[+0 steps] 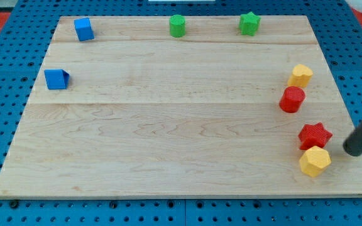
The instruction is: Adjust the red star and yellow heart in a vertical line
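Observation:
The red star (315, 134) lies near the board's right edge, low in the view. A yellow hexagon-like block (315, 161) sits just below it, touching or nearly touching. The yellow heart (300, 75) lies higher up on the right, with a red cylinder (292, 99) right below it. My tip (354, 149) is at the right edge of the view, a short gap to the right of the red star and up-right of the yellow hexagon, touching neither.
A green cylinder (178, 26) and a green star (249, 23) stand along the top edge. Two blue blocks lie at the left: one at the top left (83, 29), one lower (56, 79). The wooden board (168, 125) rests on a blue pegboard.

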`<state>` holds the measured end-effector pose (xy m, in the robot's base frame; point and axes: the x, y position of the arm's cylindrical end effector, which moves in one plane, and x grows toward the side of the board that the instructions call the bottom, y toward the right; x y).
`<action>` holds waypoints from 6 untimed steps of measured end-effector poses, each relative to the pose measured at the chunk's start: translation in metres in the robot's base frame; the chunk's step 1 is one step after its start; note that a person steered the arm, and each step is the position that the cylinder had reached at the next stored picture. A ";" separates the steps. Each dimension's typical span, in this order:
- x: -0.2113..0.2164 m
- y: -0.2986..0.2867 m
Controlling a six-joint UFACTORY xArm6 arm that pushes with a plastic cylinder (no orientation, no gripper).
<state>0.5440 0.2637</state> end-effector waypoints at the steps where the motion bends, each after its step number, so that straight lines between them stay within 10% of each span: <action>1: -0.015 -0.011; 6: -0.145 -0.004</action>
<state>0.3991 0.2599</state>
